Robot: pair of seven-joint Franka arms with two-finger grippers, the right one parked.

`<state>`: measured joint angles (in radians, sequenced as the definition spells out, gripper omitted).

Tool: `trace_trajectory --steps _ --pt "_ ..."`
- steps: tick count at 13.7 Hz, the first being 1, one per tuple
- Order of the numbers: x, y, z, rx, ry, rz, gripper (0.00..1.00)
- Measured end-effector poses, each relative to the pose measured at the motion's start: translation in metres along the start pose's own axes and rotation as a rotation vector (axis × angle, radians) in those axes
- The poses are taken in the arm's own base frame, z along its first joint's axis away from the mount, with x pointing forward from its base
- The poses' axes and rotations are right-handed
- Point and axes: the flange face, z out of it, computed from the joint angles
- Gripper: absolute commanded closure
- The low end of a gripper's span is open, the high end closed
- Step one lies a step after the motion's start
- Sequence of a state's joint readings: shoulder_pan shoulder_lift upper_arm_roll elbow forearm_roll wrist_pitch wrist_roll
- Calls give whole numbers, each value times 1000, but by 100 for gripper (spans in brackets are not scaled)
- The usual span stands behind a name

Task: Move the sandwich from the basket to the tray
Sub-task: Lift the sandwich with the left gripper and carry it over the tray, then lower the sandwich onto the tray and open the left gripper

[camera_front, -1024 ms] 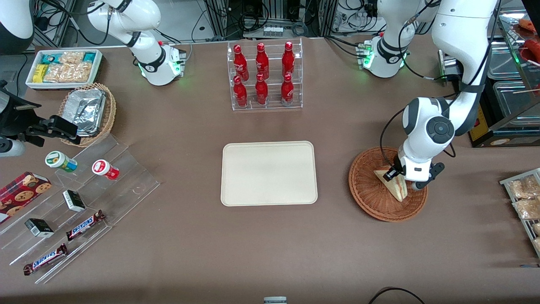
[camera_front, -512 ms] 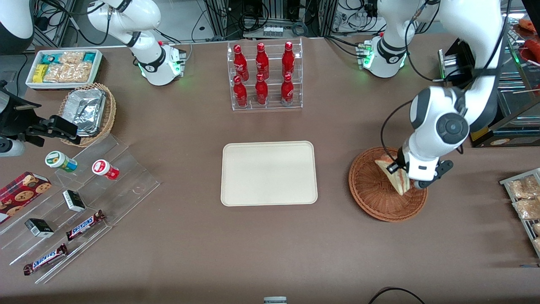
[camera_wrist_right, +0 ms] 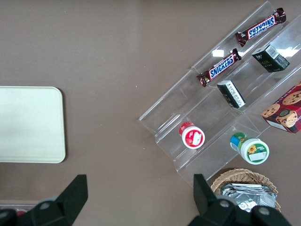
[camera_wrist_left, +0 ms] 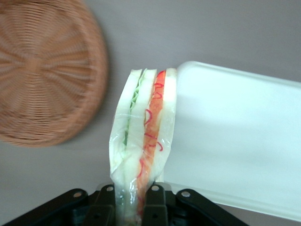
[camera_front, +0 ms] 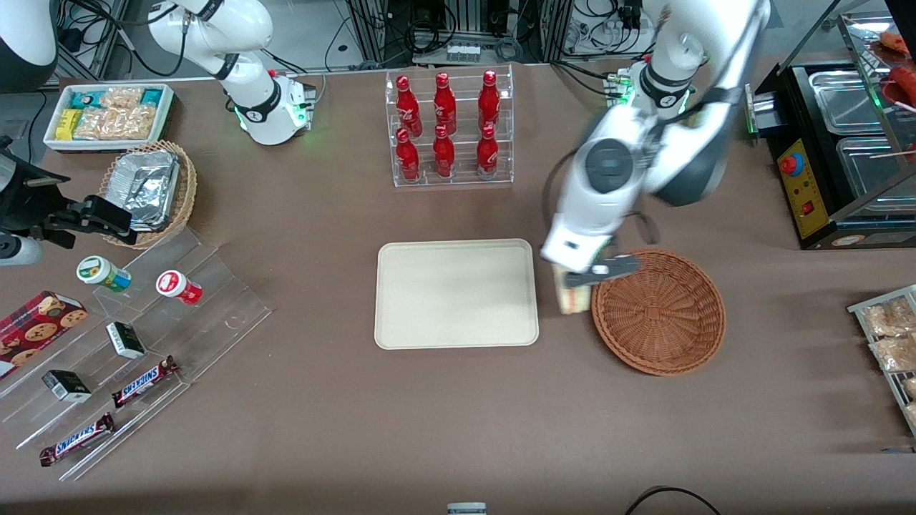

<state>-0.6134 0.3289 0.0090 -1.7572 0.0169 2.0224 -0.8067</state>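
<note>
My left gripper (camera_front: 578,275) is shut on the sandwich (camera_front: 575,299), a pale wedge in clear wrap with red and green filling, and holds it in the air between the basket and the tray. The wrist view shows the sandwich (camera_wrist_left: 143,136) pinched between the gripper (camera_wrist_left: 133,197) fingers, hanging over the gap beside the tray's edge. The reddish-brown wicker basket (camera_front: 658,311) (camera_wrist_left: 42,70) holds nothing. The cream-white tray (camera_front: 456,293) (camera_wrist_left: 235,141) lies bare beside it, toward the parked arm's end; it also shows in the right wrist view (camera_wrist_right: 28,125).
A clear rack of red bottles (camera_front: 449,129) stands farther from the front camera than the tray. A metal counter unit (camera_front: 837,143) and bagged snacks (camera_front: 887,336) sit at the working arm's end. Acrylic steps with snacks (camera_front: 122,343) and a foil-tray basket (camera_front: 150,189) lie at the parked arm's end.
The gripper lifted the sandwich out of the basket and swung it sideways toward the tray; it now hangs over the gap between basket and tray. The basket is left bare.
</note>
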Motion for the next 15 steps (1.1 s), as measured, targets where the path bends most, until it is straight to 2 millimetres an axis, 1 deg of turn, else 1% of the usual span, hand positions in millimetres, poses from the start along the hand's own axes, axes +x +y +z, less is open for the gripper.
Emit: trace_trajectory --steps 1,3,4,5,6,7,8,10,11,12,13,15 --pt "-9 33 12 2 3 32 100" --pt "-30 93 44 5 8 84 100" --pt "-40 120 61 1 15 102 100" --pt "-50 142 78 -7 25 112 100" --pt "-58 159 93 -23 38 122 100" --pt "-63 170 107 -34 47 132 100" --pt "-67 177 118 -37 52 138 100" --pt "-68 184 130 -24 71 131 100" --pt "-66 187 133 -25 85 118 64" --pt "-64 189 135 -32 95 108 22" --pt "-63 190 137 -35 100 104 0" --pt "-61 192 133 -45 109 97 0"
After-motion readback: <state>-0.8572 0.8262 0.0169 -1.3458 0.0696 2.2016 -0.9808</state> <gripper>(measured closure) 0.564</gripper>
